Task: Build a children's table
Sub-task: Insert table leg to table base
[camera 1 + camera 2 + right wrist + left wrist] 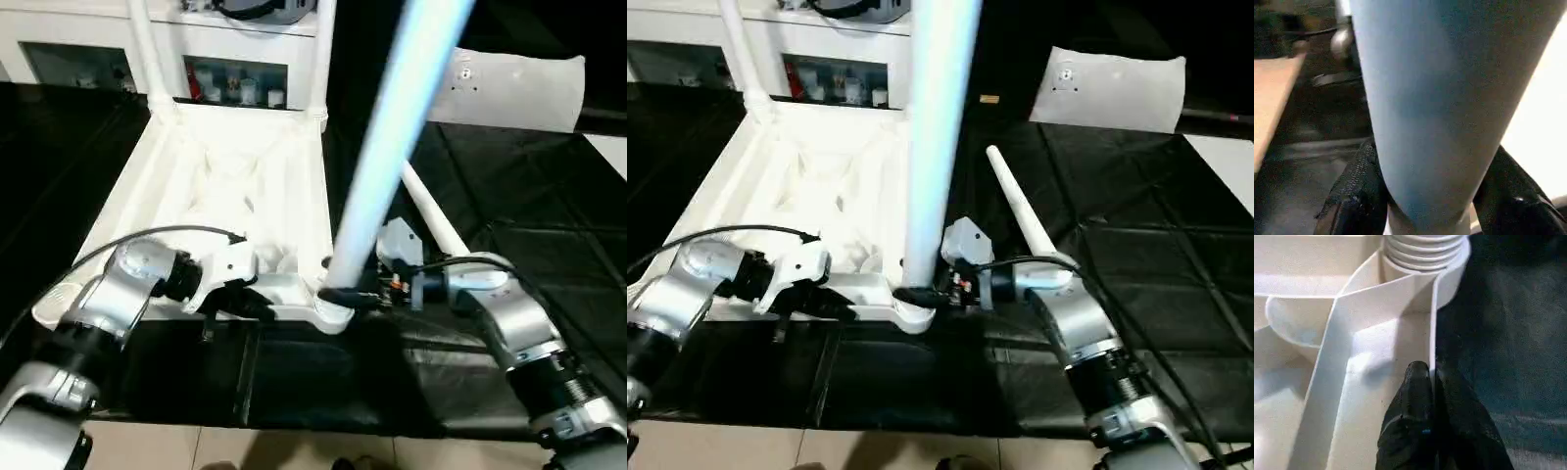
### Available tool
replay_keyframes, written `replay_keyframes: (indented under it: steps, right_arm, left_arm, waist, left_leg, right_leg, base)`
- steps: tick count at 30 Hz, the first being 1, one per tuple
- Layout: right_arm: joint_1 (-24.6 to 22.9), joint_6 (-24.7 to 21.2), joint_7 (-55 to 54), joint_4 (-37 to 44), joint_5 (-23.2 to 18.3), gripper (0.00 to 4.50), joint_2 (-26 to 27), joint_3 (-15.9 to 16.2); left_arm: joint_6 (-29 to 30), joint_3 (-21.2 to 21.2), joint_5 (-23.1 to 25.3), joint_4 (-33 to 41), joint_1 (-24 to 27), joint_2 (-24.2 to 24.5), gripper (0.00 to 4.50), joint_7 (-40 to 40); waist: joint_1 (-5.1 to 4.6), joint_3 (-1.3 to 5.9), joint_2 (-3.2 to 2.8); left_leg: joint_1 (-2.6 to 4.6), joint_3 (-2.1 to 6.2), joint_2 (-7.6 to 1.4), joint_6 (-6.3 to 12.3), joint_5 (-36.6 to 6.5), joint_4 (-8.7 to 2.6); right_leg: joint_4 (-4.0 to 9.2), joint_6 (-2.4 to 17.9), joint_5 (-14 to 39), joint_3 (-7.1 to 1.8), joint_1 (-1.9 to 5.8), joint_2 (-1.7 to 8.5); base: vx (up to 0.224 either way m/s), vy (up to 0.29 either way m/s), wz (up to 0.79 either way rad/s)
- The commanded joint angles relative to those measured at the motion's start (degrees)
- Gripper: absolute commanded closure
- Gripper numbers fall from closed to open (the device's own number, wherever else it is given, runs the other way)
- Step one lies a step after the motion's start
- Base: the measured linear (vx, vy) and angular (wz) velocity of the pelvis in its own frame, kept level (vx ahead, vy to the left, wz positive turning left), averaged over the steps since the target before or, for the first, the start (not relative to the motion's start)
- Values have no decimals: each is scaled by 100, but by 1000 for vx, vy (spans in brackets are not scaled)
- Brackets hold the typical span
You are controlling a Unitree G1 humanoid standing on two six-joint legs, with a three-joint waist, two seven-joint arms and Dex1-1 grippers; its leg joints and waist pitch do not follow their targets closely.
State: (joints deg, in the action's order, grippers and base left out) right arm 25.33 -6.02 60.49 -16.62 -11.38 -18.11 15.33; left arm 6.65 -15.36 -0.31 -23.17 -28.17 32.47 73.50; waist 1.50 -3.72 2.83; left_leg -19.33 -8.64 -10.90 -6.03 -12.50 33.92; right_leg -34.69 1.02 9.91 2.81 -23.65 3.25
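Right gripper (1425,205) clamps leg (1440,98); left gripper (1432,382) pinches tabletop (1376,342) rim.

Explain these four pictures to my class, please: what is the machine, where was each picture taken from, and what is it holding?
A two-armed robot is assembling a child's table. Two pictures look down from its head; the other two come from cameras on its wrists. The white tabletop lies upside down on a black surface. The left gripper pinches the tabletop's edge wall. The right gripper clasps a leg standing in the near corner socket. Two legs stand in the far corners, and a spare leg lies beside the tabletop.
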Motion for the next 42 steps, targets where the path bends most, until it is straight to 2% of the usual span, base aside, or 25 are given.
replay_keyframes:
  steps: [1,2,3,4,5,6,7,8,9,11,13,14,15,17,19,22,25,27,30,34,41,42]
  right_arm:
    - [-350,-314,-480,-417,488,261,66,259]
    - [-429,-393,-758,-378,475,261,153,145]
    - [-481,-445,-944,-356,468,261,213,67]
    - [-525,-478,-1089,-343,463,261,262,9]
    - [-525,-478,-1089,-343,463,261,262,9]
    - [-569,-542,-1326,-364,444,261,382,-61]
    - [-562,-612,-1618,-459,428,261,546,-124]
    - [-562,-612,-1618,-459,428,261,546,-124]
    - [-513,-638,-1949,-600,472,261,727,-164]
    - [-476,-623,-2099,-675,524,261,804,-169]
    - [-304,-743,-2565,-930,589,261,1088,-234]
    - [-239,-811,-2707,-1014,602,261,1179,-253]
    - [-98,-969,-2907,-1198,650,261,1314,-236]
    - [-33,-1038,-2979,-1278,682,261,1376,-212]
    - [8,-1060,-3040,-1321,682,261,1425,-204]
    - [26,-1187,-2989,-1295,649,261,1439,-151]
    - [13,-1195,-2923,-1316,717,261,1424,-106]
    - [8,-1215,-2913,-1301,710,261,1394,-139]
    - [-22,-1222,-2881,-1245,704,261,1281,-193]
    - [-66,-1214,-2884,-1191,708,261,1222,-210]
    - [-169,-1188,-3084,-1127,624,261,1300,-395]
    - [-171,-1157,-3100,-1124,552,226,1335,-466]
  left_arm:
    - [435,495,-286,606,131,-111,450,-749]
    - [734,670,-350,1081,463,-121,450,-941]
    - [940,786,-392,1407,690,-131,450,-1078]
    - [1109,875,-408,1710,892,-151,450,-1203]
    - [1109,875,-408,1710,892,-151,450,-1203]
    - [1460,989,-396,2189,1162,-280,450,-1458]
    - [1854,1056,-404,2677,1383,-489,450,-1728]
    - [1854,1056,-404,2677,1383,-489,450,-1728]
    - [2268,1061,-395,3132,1542,-738,450,-2036]
    - [2443,1035,-373,3301,1578,-853,450,-2183]
    - [2764,828,-325,3626,1572,-1252,450,-2527]
    - [2859,750,-350,3713,1551,-1387,450,-2631]
    - [2955,578,-376,3769,1468,-1646,450,-2794]
    - [3031,474,-324,3794,1429,-1768,450,-2897]
    - [3102,403,-241,3807,1402,-1827,450,-2991]
    - [3057,321,-124,3697,1324,-1812,450,-3062]
    - [3089,314,-65,3634,1253,-1798,450,-3151]
    - [3079,309,-16,3598,1221,-1750,450,-3204]
    - [2999,338,33,3534,1243,-1615,450,-3209]
    - [2954,397,48,3471,1236,-1581,450,-3231]
    - [2895,407,28,3369,1185,-1573,450,-3293]
    - [2855,401,29,3328,1171,-1576,450,-3313]
  waist:
    - [-66,143,-72]
    - [-96,134,-47]
    - [-138,145,-46]
    - [-200,131,-24]
    - [-216,147,-45]
    - [-271,141,-53]
    - [-316,166,-12]
    - [-322,141,-35]
    - [-338,144,-34]
    - [-379,143,-10]
    - [-402,161,10]
    - [-424,165,2]
    - [-424,176,2]
    - [-422,188,1]
    - [-383,211,11]
    - [-366,229,6]
    - [-363,222,5]
    - [-349,217,0]
    - [-335,219,1]
    - [-326,237,-1]
    - [-292,241,-9]
    - [-278,248,-12]
  left_leg:
    - [-60,67,-206,62,-1928,-538]
    - [-61,66,-204,60,-1961,-546]
    - [-92,91,-228,14,-1958,-555]
    - [-131,99,-202,79,-2007,-569]
    - [-119,108,-209,73,-2026,-564]
    - [-98,96,-198,131,-2060,-562]
    - [-118,87,-229,127,-1949,-564]
    - [-128,80,-207,179,-1925,-564]
    - [-107,68,-206,182,-1952,-553]
    - [-131,62,-192,217,-1889,-545]
    - [-126,37,-179,261,-1778,-525]
    - [-136,36,-177,253,-1698,-525]
    - [-138,29,-171,253,-1644,-519]
    - [-124,9,-171,269,-1555,-506]
    - [-126,-23,-163,368,-1337,-490]
    - [-143,-31,-166,421,-1075,-490]
    - [-134,-28,-173,405,-1166,-500]
    - [-112,-26,-171,371,-1312,-500]
    - [-116,-19,-174,332,-1341,-504]
    - [-123,-21,-175,325,-1244,-501]
    - [-113,-29,-173,313,-1224,-496]
    - [-113,-29,-172,307,-1212,-494]
  right_leg:
    - [597,615,3540,-268,198,448]
    - [619,573,3638,-263,186,438]
    - [573,598,3577,-262,212,464]
    - [631,520,3706,-233,216,438]
    - [610,524,3661,-239,207,445]
    - [643,535,3587,-240,172,411]
    - [595,650,3311,-261,199,421]
    - [624,677,3288,-255,170,404]
    - [624,685,3285,-261,151,396]
    - [631,702,3236,-265,163,392]
    - [629,717,3100,-275,157,378]
    - [604,774,2968,-280,163,372]
    - [607,771,2914,-280,174,373]
    - [594,804,2678,-285,173,357]
    - [574,871,2312,-297,190,358]
    - [528,956,1882,-287,231,347]
    - [527,991,1936,-276,237,349]
    - [557,914,2201,-276,218,352]
    - [560,870,2248,-277,220,353]
    - [535,922,2011,-277,236,351]
    - [532,942,1955,-278,240,344]
    - [528,935,1946,-280,245,346]
  base:
    - [0,0,0]
    - [0,0,0]
    - [0,0,0]
    - [0,0,0]
    - [0,0,0]
    - [0,0,0]
    - [0,0,0]
    - [0,0,0]
    - [0,0,0]
    - [0,0,0]
    - [0,0,0]
    - [0,0,0]
    - [0,0,0]
    - [0,0,0]
    - [0,0,0]
    - [0,0,0]
    - [0,0,0]
    - [0,0,0]
    - [0,0,0]
    - [0,0,0]
    - [0,0,0]
    - [0,0,0]
